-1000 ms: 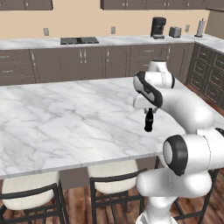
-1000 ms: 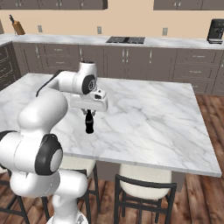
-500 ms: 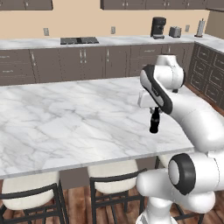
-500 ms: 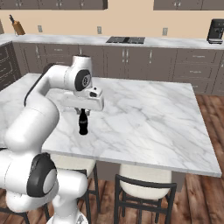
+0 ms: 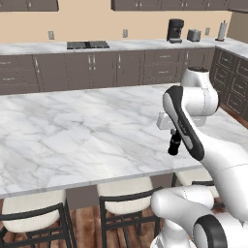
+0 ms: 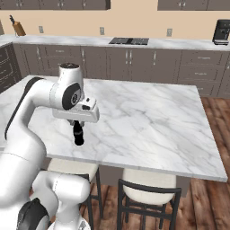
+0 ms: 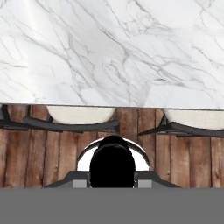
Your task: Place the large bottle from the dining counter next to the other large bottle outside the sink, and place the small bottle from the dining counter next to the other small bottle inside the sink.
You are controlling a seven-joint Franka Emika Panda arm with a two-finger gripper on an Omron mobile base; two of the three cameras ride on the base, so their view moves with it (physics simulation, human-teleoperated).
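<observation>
Bottle [image 5: 174, 144] clamped upright in end effector [image 5: 173, 137], hanging above the worktop's [image 5: 87, 126] near edge, over the stools [image 6: 146, 191].

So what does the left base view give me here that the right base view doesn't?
Left base view alone: a toaster and a tall upright item on the back counter near its right corner, plus the drawer cabinets running down the right side. Right base view alone: a knife block on the back counter at the far left, and the wooden floor past the counter's right end. Both share the marble dining counter, the cooktop, the coffee machine, the stools, and the gripper shut on the dark bottle.
</observation>
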